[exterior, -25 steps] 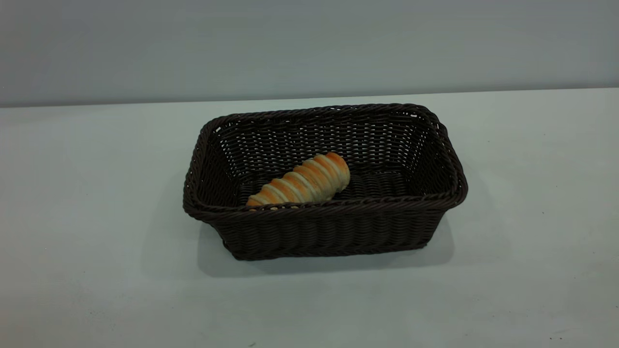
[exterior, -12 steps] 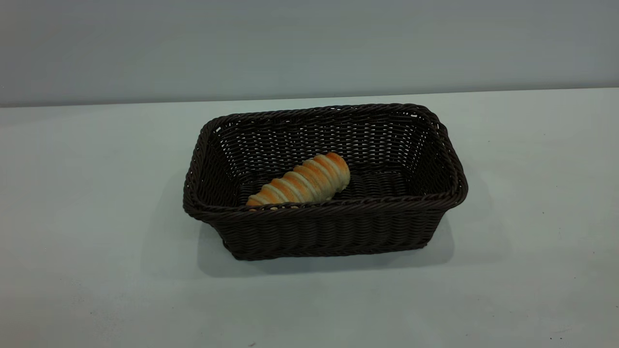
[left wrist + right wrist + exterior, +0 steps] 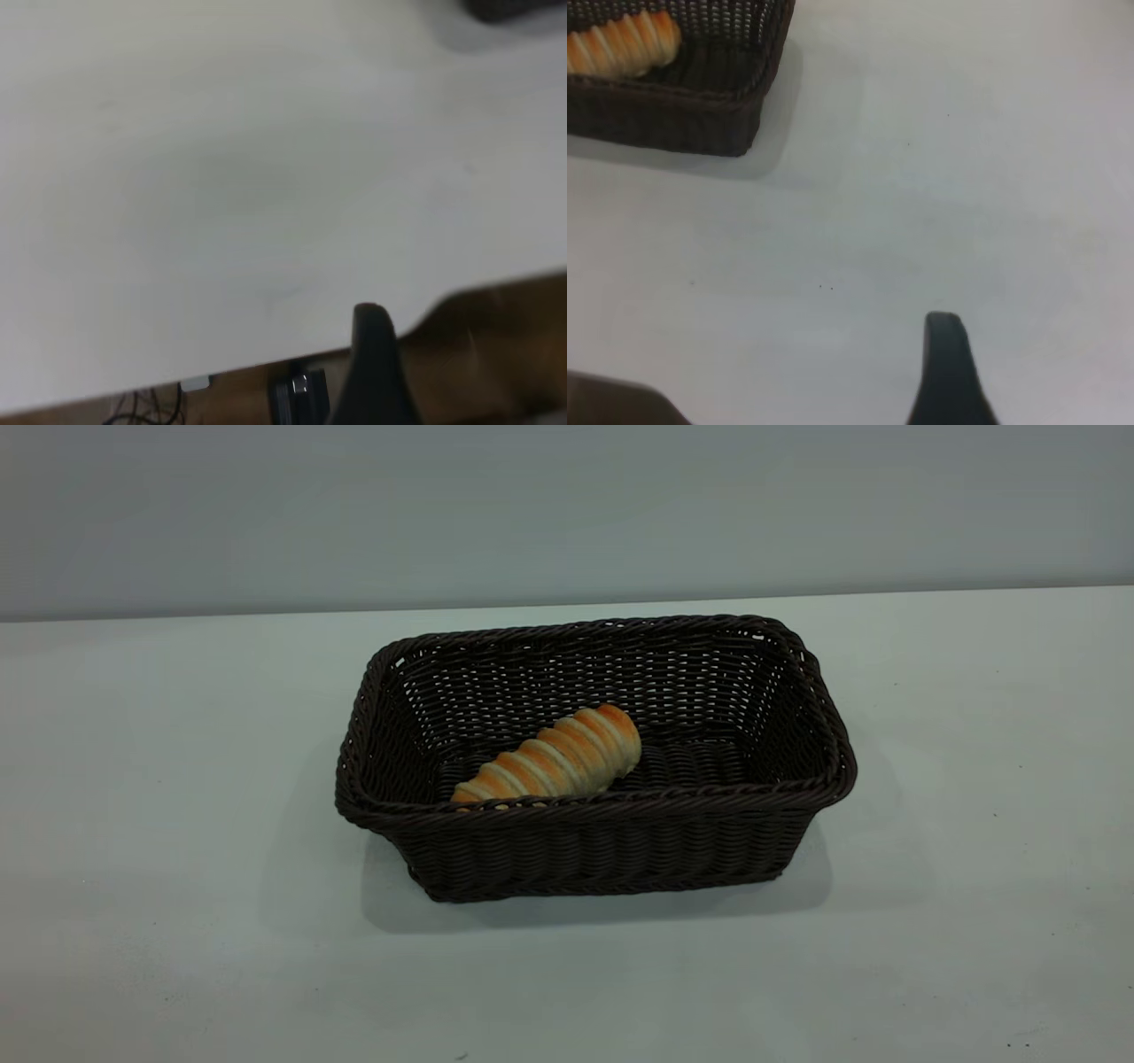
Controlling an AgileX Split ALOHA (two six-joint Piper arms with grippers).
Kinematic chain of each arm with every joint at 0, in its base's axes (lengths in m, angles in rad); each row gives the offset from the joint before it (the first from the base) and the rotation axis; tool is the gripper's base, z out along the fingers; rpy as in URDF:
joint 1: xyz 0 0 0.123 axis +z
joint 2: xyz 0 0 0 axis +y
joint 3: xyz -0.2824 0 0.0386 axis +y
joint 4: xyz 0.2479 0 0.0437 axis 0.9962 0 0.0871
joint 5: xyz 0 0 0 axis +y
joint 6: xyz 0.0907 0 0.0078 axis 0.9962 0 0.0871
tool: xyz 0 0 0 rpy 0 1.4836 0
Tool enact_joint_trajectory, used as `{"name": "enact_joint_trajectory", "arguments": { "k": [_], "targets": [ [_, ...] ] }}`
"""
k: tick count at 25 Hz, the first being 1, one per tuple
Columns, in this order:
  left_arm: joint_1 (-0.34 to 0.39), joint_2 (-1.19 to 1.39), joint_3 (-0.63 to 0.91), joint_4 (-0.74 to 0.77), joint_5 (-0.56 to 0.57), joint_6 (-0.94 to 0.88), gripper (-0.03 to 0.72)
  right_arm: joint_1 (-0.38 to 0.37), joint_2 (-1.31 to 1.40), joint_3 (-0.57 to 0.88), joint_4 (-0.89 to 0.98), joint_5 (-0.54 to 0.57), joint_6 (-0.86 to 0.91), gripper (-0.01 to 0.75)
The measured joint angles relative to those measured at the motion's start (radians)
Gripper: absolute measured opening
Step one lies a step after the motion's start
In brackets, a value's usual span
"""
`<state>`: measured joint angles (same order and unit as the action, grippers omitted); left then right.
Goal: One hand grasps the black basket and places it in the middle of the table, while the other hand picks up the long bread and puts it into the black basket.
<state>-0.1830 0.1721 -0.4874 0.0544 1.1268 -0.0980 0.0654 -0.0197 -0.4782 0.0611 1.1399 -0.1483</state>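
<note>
The black basket [image 3: 611,850] stands in the middle of the table [image 3: 159,762]. The long bread [image 3: 558,760] lies slanted inside it, on the floor near the front wall. Neither gripper shows in the exterior view. In the right wrist view a corner of the basket [image 3: 682,111] with the bread [image 3: 620,44] in it is far off; my right gripper [image 3: 948,372] hangs over bare table, well apart from it. My left gripper [image 3: 376,372] is over the table's edge, holding nothing that I can see; a dark bit of the basket [image 3: 518,9] lies far away.
The table's edge [image 3: 266,365] runs through the left wrist view, with brown floor, cables and a dark device below it. A plain grey wall [image 3: 567,505] stands behind the table.
</note>
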Motion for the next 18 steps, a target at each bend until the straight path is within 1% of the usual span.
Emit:
{"name": "enact_joint_trajectory", "arguments": {
  "k": [2,4,6,9,18],
  "targets": [
    [0.108,-0.042,0.000,0.001,0.000,0.000,0.590,0.000,0.000,0.000,0.000,0.000,0.000,0.533],
    [0.185,-0.088,0.000,0.001,0.000,0.000,0.590,0.000,0.000,0.000,0.000,0.000,0.000,0.533],
    [0.228,-0.140,0.000,0.001,0.001,0.000,0.590,0.000,0.000,0.000,0.000,0.000,0.000,0.533],
    [0.237,-0.189,0.000,0.001,0.005,-0.001,0.590,0.000,0.000,0.000,0.000,0.000,0.000,0.533],
    [0.237,-0.194,0.000,0.001,0.010,-0.001,0.590,0.000,0.000,0.000,0.000,0.000,0.000,0.533]
  ]
}}
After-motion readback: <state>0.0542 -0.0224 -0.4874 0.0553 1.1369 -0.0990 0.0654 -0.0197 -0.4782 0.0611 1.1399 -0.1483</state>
